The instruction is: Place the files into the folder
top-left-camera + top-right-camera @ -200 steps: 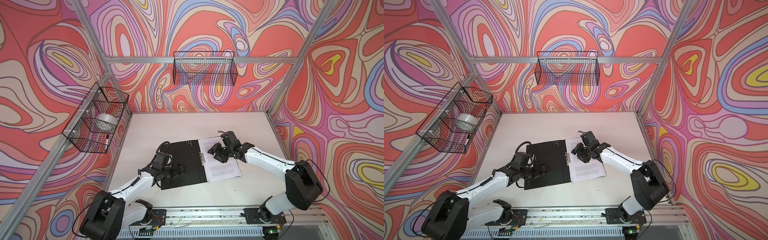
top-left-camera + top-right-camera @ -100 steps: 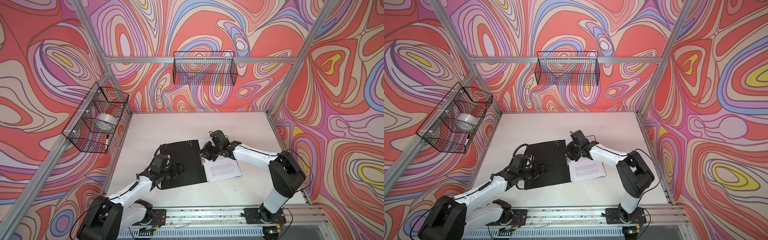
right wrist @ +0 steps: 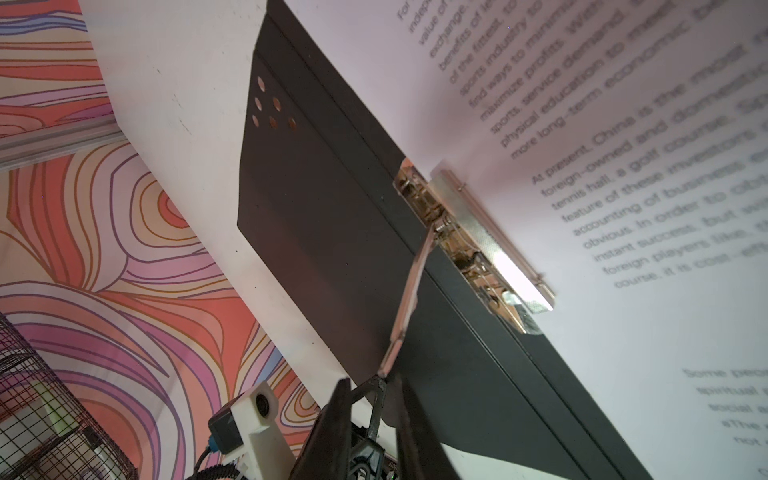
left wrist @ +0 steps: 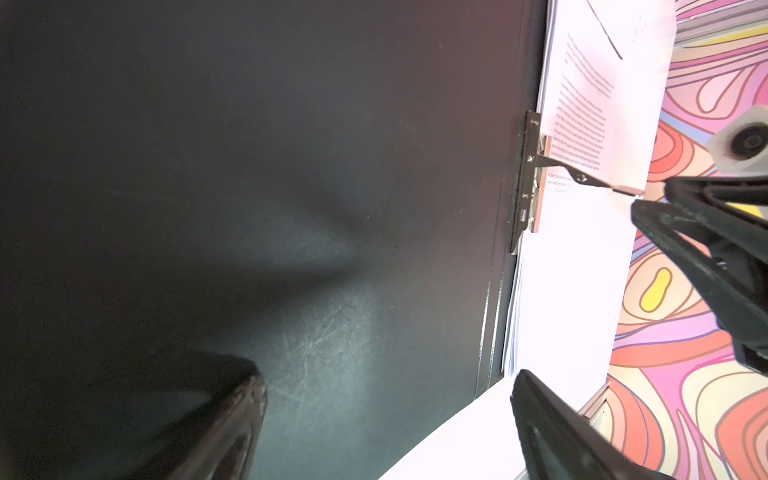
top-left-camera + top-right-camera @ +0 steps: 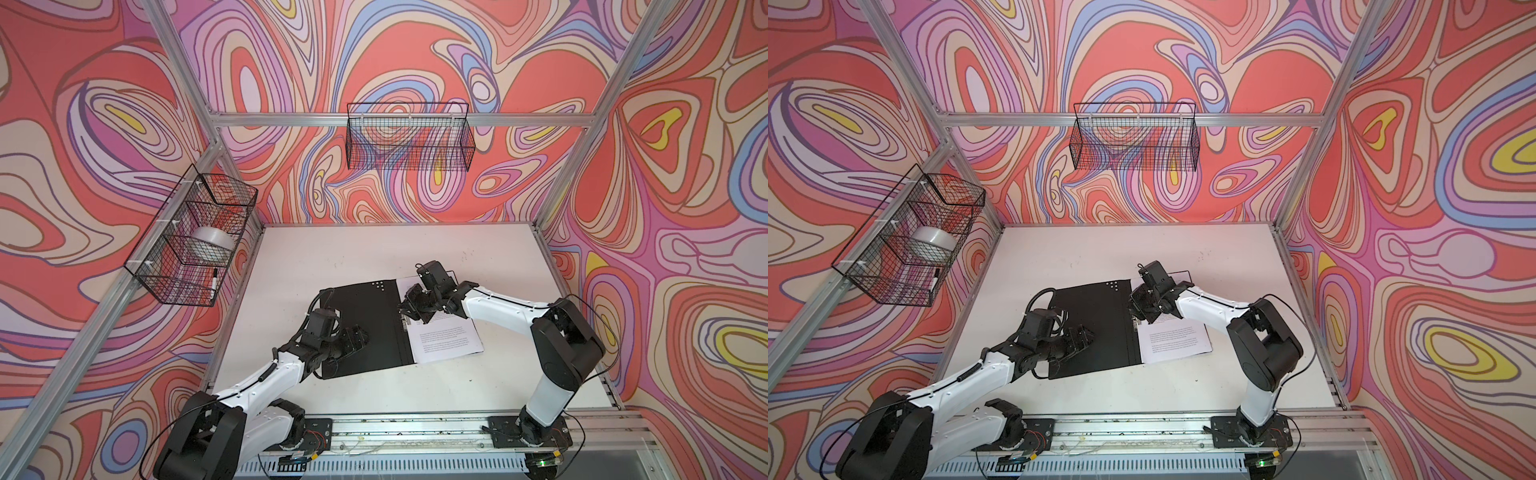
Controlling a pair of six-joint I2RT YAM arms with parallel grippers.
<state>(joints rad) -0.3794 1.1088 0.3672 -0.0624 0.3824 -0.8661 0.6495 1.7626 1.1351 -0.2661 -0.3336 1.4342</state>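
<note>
The folder (image 5: 374, 324) (image 5: 1096, 328) lies open on the white table, black inside up. The files (image 5: 446, 343) (image 5: 1177, 343) rest on its right half, their edge at the metal spine clip (image 3: 469, 245) (image 4: 530, 174). The clip's lever (image 3: 409, 299) stands raised. Its tip sits at the mouth of my right gripper (image 3: 374, 386) (image 5: 409, 309), whose jaws are narrow with a gap showing, not visibly pinching it. My left gripper (image 4: 386, 378) (image 5: 357, 338) is wide open, low over the black left cover near its front corner.
A wire basket (image 5: 195, 241) on the left wall holds a tape roll (image 5: 212, 245) and a marker (image 5: 214, 284). Another wire basket (image 5: 409, 137) hangs on the back wall. An aluminium rail (image 5: 415, 428) runs along the table's front edge.
My right gripper has moved left from over the printed pages to the spine clip, and its jaws have narrowed. The left gripper has stayed open on the left cover.
</note>
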